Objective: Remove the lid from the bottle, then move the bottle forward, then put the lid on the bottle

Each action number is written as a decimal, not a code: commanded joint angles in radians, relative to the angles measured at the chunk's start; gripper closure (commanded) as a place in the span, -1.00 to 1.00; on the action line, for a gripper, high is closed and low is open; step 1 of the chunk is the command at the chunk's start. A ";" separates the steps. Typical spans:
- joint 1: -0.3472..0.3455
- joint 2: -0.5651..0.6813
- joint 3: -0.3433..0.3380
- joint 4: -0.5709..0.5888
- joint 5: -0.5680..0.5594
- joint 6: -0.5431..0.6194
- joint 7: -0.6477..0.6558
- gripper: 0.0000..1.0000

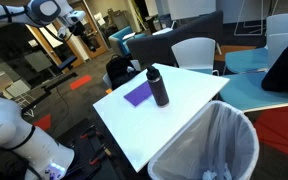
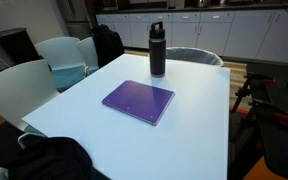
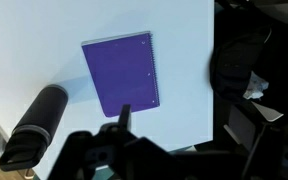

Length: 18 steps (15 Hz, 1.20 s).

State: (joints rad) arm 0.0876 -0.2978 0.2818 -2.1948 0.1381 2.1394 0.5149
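Fingers (image 3: 124, 114) dark at bottom of wrist view, well above surface (image 2: 199, 140); open. Bottle (image 2: 157, 55) upright just beside purple notebook (image 2: 139, 100), lid (image 2: 157, 24) on. Risk: off-centre descent knocks tall bottle over; twisting lid may spin unheld bottle on smooth surface.

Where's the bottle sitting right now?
In an exterior view the bottle stands upright on the white table, close beside the purple notebook; in the wrist view it shows lower left of the notebook.
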 commanded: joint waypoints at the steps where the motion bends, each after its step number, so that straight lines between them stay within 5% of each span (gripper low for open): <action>1: 0.014 0.002 -0.013 0.002 -0.006 -0.003 0.004 -1.00; 7: 0.007 0.003 -0.013 0.006 -0.015 0.006 0.021 -1.00; 18: -0.176 0.156 -0.121 0.128 -0.356 0.067 0.476 -1.00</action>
State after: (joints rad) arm -0.0590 -0.2164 0.1823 -2.1297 -0.1342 2.2023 0.8623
